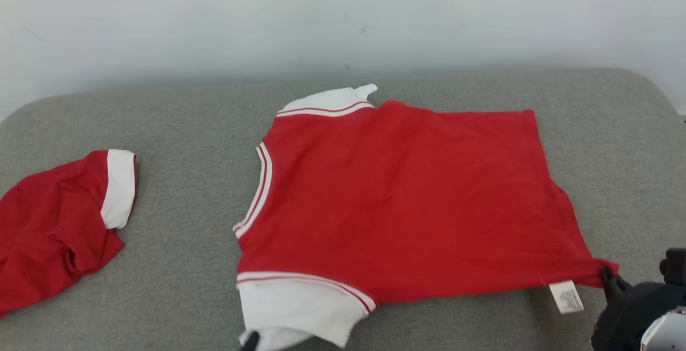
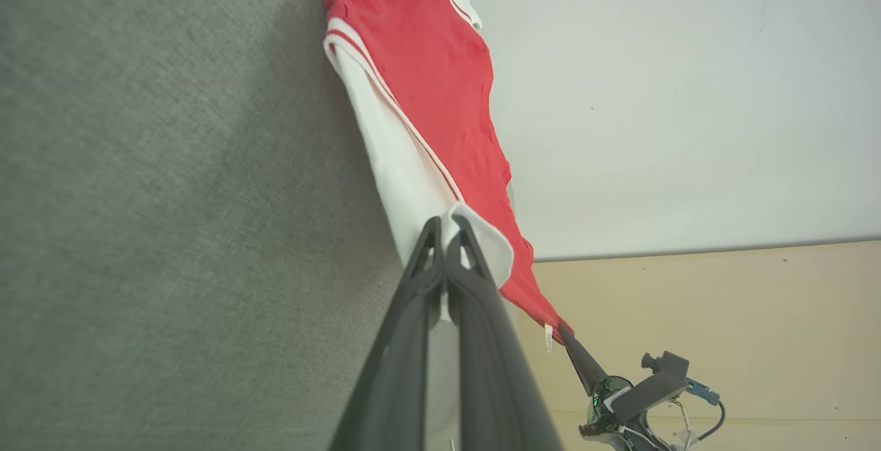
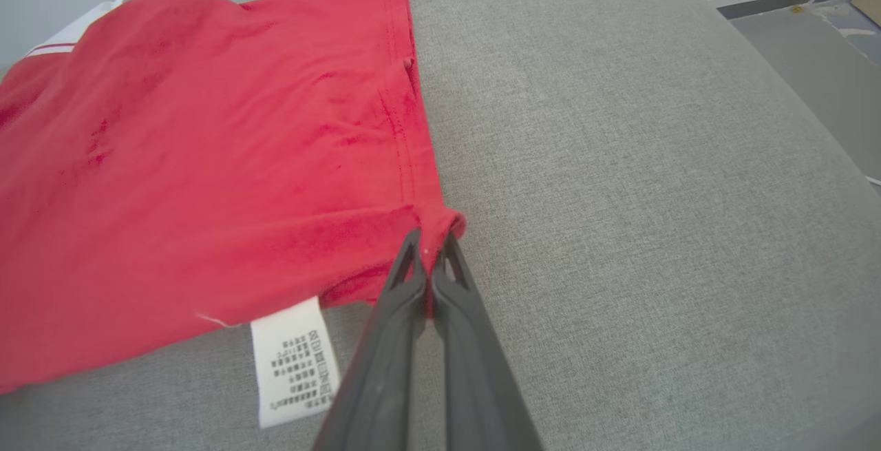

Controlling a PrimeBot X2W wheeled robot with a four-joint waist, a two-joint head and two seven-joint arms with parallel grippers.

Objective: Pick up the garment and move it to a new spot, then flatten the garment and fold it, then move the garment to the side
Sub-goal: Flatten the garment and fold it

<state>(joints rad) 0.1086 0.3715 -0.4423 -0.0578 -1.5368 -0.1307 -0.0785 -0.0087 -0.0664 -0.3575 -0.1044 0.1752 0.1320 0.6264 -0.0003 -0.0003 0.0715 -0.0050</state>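
We are holding the red garment: left tool clamping its near white sleeve, right tool pinching its hem corner.

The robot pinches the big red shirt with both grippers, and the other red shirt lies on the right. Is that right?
Not quite: the head view shows the other red shirt on the left. The left gripper and right gripper do both pinch the big red shirt.
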